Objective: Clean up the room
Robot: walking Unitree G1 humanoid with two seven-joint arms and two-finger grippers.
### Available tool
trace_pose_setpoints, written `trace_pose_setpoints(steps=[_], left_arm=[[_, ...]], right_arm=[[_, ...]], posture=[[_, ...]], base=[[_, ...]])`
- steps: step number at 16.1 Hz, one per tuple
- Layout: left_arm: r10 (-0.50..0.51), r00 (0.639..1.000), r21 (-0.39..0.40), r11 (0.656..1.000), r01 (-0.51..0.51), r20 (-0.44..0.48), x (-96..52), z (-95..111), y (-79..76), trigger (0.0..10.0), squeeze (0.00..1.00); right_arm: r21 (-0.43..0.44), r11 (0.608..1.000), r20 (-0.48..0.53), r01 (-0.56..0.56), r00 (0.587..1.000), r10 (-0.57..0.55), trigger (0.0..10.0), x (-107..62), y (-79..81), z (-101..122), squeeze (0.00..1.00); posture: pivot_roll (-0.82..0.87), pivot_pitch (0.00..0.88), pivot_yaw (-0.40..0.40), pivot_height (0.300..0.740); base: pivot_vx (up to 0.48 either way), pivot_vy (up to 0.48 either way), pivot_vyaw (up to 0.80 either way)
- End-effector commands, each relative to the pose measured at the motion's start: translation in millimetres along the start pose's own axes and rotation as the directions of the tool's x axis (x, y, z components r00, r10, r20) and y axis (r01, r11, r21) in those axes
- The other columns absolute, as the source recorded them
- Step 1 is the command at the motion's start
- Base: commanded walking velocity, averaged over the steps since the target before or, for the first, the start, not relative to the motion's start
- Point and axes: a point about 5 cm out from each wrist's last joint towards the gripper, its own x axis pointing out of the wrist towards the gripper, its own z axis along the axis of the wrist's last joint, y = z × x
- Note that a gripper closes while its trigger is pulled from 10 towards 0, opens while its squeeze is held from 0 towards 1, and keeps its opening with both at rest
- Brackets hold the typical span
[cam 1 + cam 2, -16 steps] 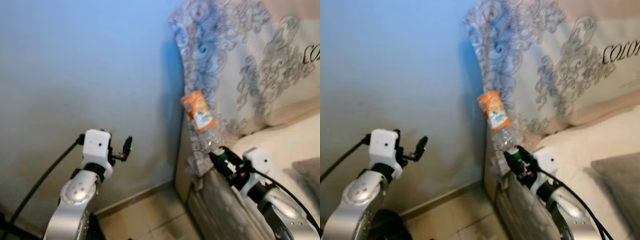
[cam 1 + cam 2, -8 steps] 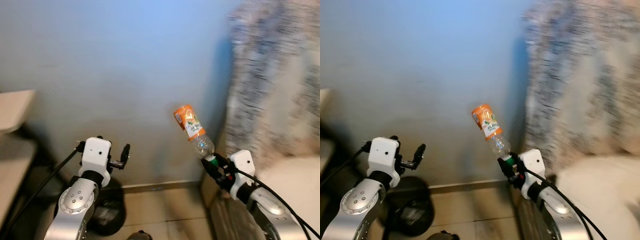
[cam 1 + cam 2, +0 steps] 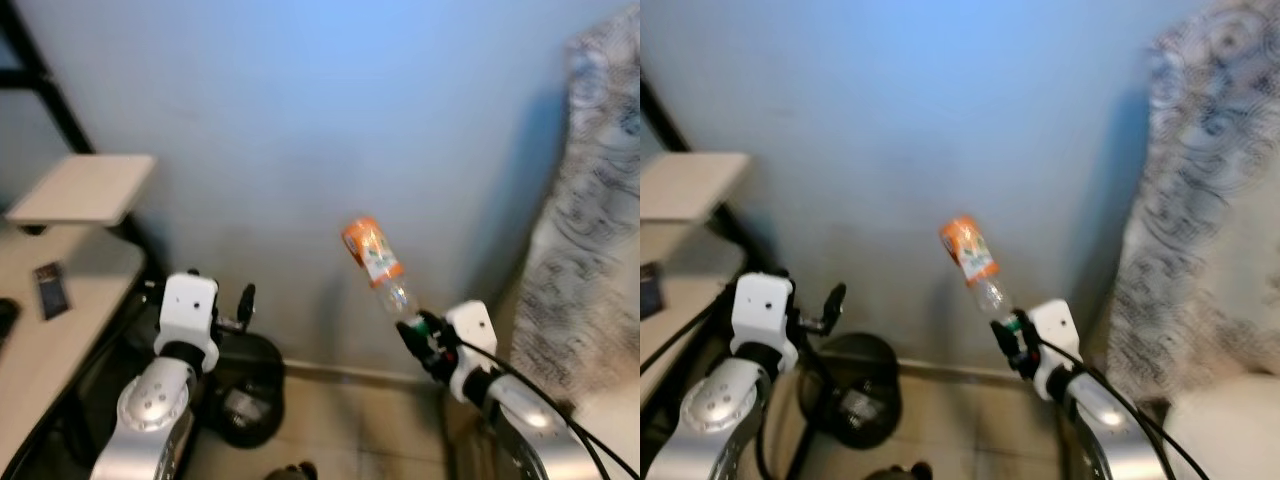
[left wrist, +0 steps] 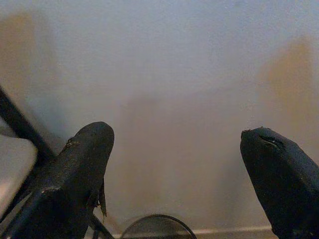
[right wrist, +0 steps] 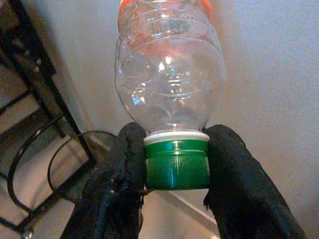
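Note:
An empty clear plastic bottle [image 3: 376, 262] with an orange label and a green cap [image 5: 176, 163] points up and to the left in front of the blue wall. My right gripper [image 3: 414, 334] is shut on its capped neck, with a black finger [image 5: 123, 174] on either side of the cap. My left gripper [image 3: 246, 303] is held up at the lower left, open, with nothing between its fingertips [image 4: 82, 154]. A round black bin [image 3: 243, 392] with a dark liner stands on the floor below the left gripper, against the wall.
A beige desk [image 3: 55, 310] with a raised shelf [image 3: 88, 187] on a black frame stands at the left; a small dark device [image 3: 50, 287] lies on it. A patterned bed cover [image 3: 590, 260] hangs at the right. Beige tiled floor [image 3: 350, 430] lies between them.
The view has swung left: the bed has slid toward the right edge, and the desk and black bin have come into sight. The bottle stays held in my right gripper.

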Motion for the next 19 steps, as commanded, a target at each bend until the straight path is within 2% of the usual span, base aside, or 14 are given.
trace_pose_setpoints(steps=[1,12,16,19], left_arm=[[0.026,0.999,-0.005,1.0,-0.026,0.022,-1.7,4.2,6.2,10.0,0.0],[0.004,1.0,-0.006,1.0,-0.004,0.024,-4.8,3.1,3.3,10.0,0.0],[-0.007,1.0,-0.001,1.0,0.007,0.019,-6.2,1.7,2.5,10.0,0.0],[-0.011,1.0,-0.001,1.0,0.011,0.016,-7.0,1.4,2.4,10.0,0.0]], right_arm=[[-0.01,1.0,0.012,-0.017,1.0,0.017,10.0,4.2,3.1,5.1,0.0],[-0.058,0.996,-0.015,-0.061,0.998,0.06,10.0,10.2,3.0,5.4,0.0],[-0.092,0.994,-0.039,-0.058,0.998,0.054,10.0,11.6,1.3,2.6,0.0],[-0.086,0.995,-0.037,-0.047,0.998,0.044,10.0,12.0,0.5,2.4,0.0]], posture=[[0.03,0.0,0.034,0.74],[0.05,0.0,0.014,0.74],[0.05,0.0,0.008,0.74],[0.05,0.0,0.008,0.74]], base=[[0.0,0.0,0.8],[0.0,0.0,0.8],[0.0,0.0,0.0],[0.084,0.0,0.0]])
